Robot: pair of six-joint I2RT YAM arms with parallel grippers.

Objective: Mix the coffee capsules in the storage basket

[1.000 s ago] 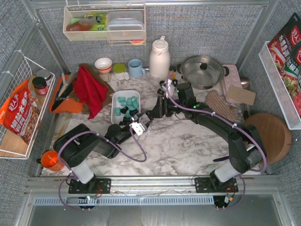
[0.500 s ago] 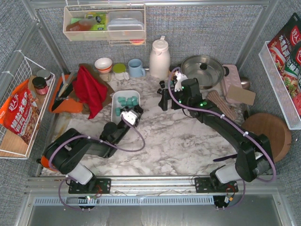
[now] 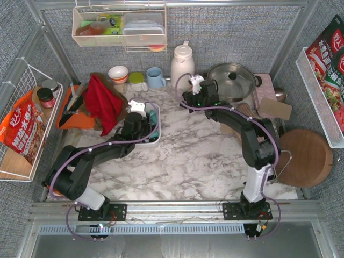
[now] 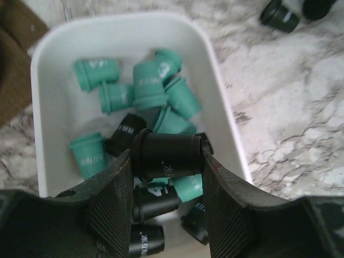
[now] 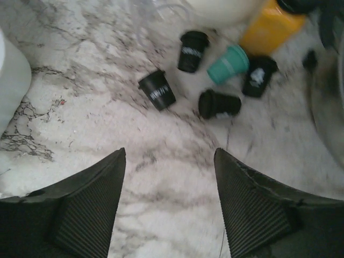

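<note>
The white storage basket (image 4: pixel 40 75) holds several teal and black coffee capsules (image 4: pixel 148 86). My left gripper (image 4: pixel 166 161) is shut on a black capsule (image 4: pixel 166 153), lying sideways between the fingers above the basket's near half. In the top view the left gripper (image 3: pixel 136 119) covers most of the basket (image 3: pixel 156 141). My right gripper (image 5: pixel 169 156) is open and empty above bare marble. Loose black capsules (image 5: pixel 157 90) and one teal capsule (image 5: pixel 228 63) lie on the marble ahead of it, near the thermos. In the top view the right gripper (image 3: pixel 189 99) is right of the basket.
A white thermos (image 3: pixel 182 67), a steel pan (image 3: pixel 231 80) and a blue mug (image 3: pixel 156 78) stand at the back. A red cloth (image 3: pixel 102 102) lies left of the basket. A yellow object (image 5: pixel 271 24) sits beside the loose capsules. Four black capsules (image 4: pixel 279 16) lie outside the basket.
My left gripper has moved from the basket's front edge back over the basket. My right gripper has pulled away from the basket, back and right toward the thermos.
</note>
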